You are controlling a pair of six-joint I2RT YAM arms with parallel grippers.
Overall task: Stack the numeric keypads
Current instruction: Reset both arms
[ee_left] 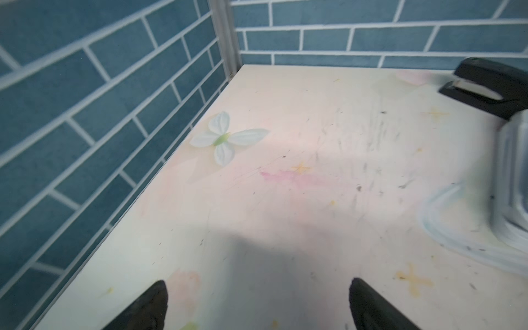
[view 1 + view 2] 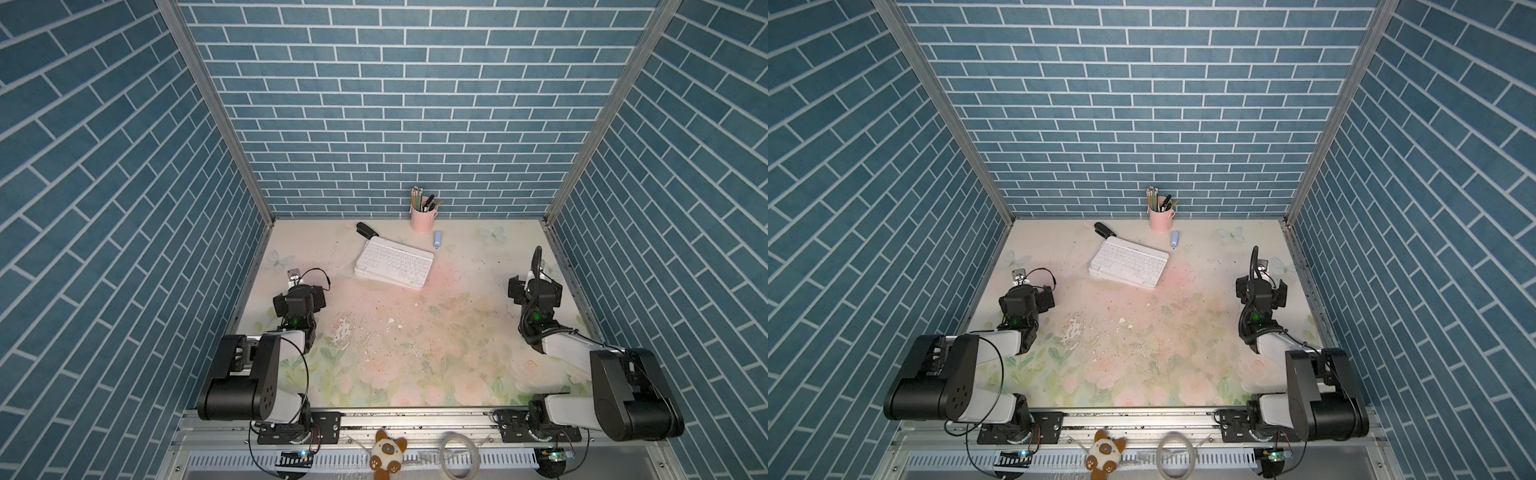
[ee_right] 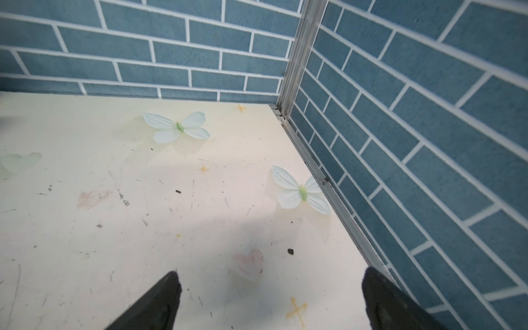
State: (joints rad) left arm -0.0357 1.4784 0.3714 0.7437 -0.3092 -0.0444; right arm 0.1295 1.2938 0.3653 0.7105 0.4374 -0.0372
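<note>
The numeric keypads [image 2: 394, 263] lie in one pile at the back middle of the table, a white-keyed one on top, seen in both top views [image 2: 1128, 262]. In the left wrist view the pile's blurred white edge [image 1: 511, 183] sits off to one side. My left gripper [image 1: 258, 303] is open over bare table near the left wall, well apart from the pile. My right gripper [image 3: 271, 300] is open over bare table by the right wall, with nothing between its fingers. Both arms [image 2: 297, 303] [image 2: 536, 295] are drawn back to the table's sides.
A black stapler [image 2: 365, 230] lies just behind the pile's left corner. A pink pen cup [image 2: 422, 218] stands at the back wall, with a small blue stick [image 2: 438, 240] in front of it. Blue brick walls close off three sides.
</note>
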